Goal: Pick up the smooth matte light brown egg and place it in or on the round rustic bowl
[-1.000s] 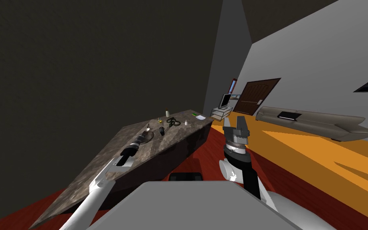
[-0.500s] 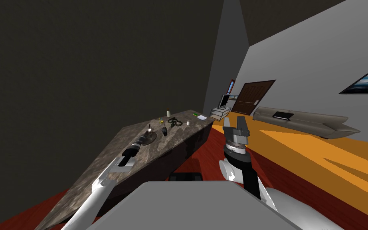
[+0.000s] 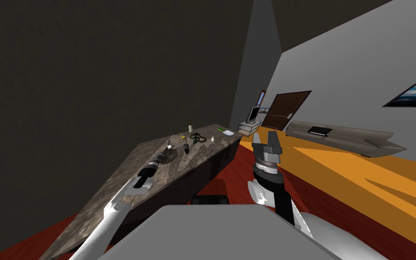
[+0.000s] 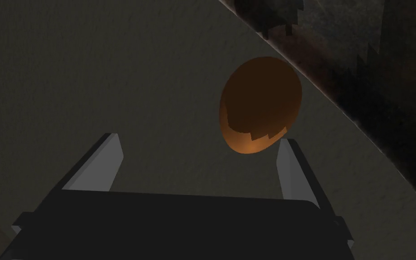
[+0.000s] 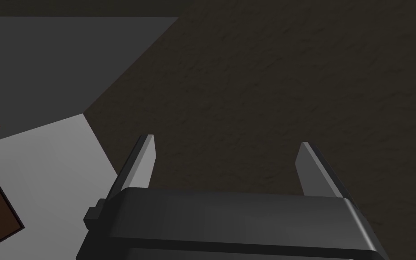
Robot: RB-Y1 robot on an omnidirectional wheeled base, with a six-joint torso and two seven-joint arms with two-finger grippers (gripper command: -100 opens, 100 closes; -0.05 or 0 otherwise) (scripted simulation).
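1 egg (image 4: 260, 106): orange-brown, lies on dark grey surface (image 4: 112, 67) w/ curved edge; dark mottled counter (image 3: 193, 155) beyond that edge. Judged: surface = inside of bowl (image 3: 174, 154), so egg prob. already in place.
Egg vs hand: just past tip of one finger of L gripper (image 4: 198, 138), off mid-line, not btwn the blades; touching or not, can't tell.
Long axis: approx. along the fingers' reach, slightly tilted.
L hand state: blades spread wide, nothing held.
L arm pose: stretched fwd over counter, gripper at the bowl.
R gripper (image 5: 225, 139): blades spread, empty; held upright off counter's edge, well apart from egg. L is nearer.
Next (judgement): back L hand straight out; sideways drift could nudge egg.
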